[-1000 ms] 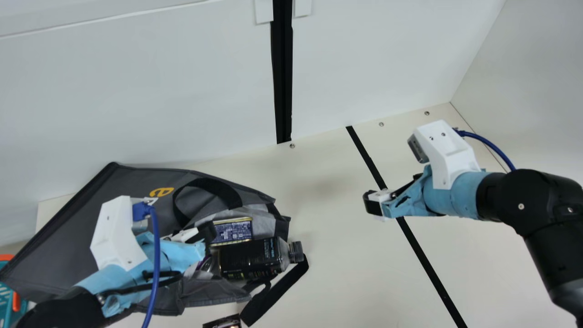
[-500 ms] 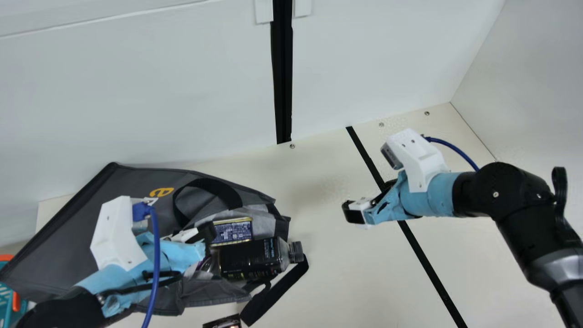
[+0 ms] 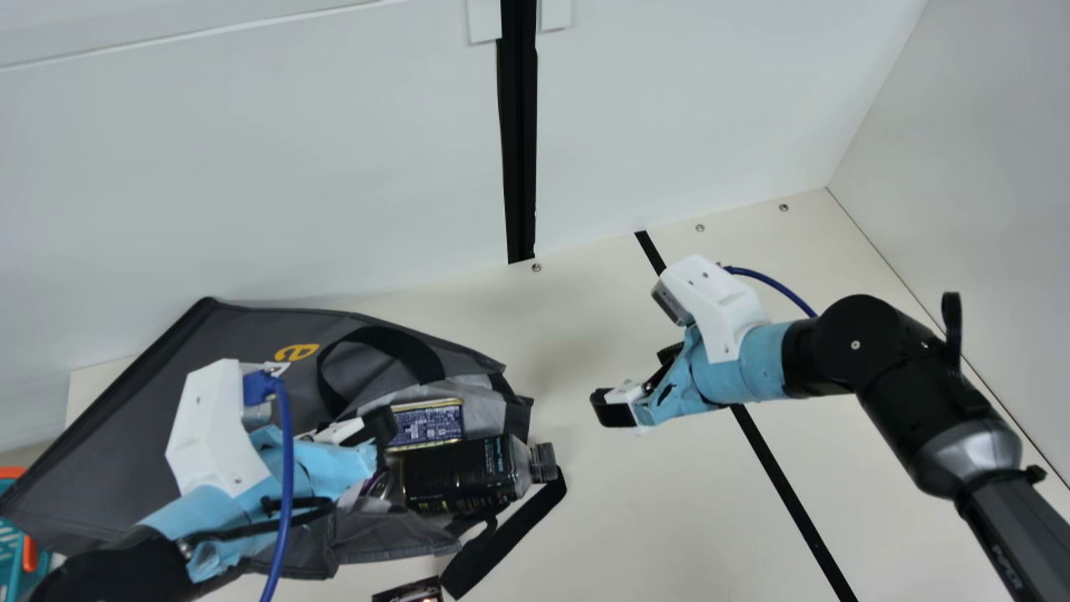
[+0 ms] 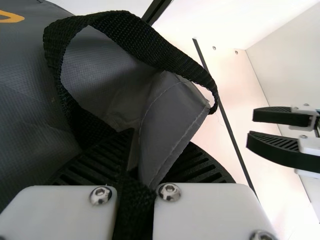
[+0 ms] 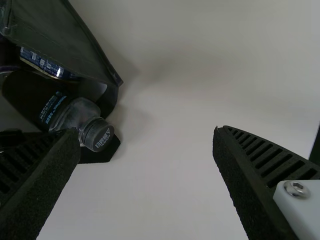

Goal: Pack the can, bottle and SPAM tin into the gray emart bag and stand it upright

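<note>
main view: gray emart bag (image 3: pixel 125 418) on its side, left part of table (image 3: pixel 635 518), up to the far edge. mouth faces table's right side. inside: spam tin (image 3: pixel 426 423) nearer the far edge, bottle (image 3: pixel 464 475) beside it, can (image 3: pixel 380 485) deeper in, partly hidden by the left arm. bottle's neck and cap poke out past the mouth, over the lower handle (image 3: pixel 506 535).

counts: 1 bag, 1 tin, 1 bottle, 1 can, 2 black handles, 2 grippers. also 1 dark printed item (image 3: pixel 410 592) cut off at the view's bottom, 1 teal and orange thing (image 3: pixel 18 535) at its left edge.

looks: bag dark gray, yellow letter, lighter lining. bottle lying down, black label, clear shoulder, dark ribbed cap. tin blue-labelled, gold rim. can shows a silver end, bit of purple.

left gripper (image 3: pixel 382 425) at bag's mouth; left wrist view has it clamped on a fold of bag and strap. right gripper (image 3: pixel 614 410) above the table, right of the bag, apart from it; right wrist view has its fingers spread, nothing between.
</note>
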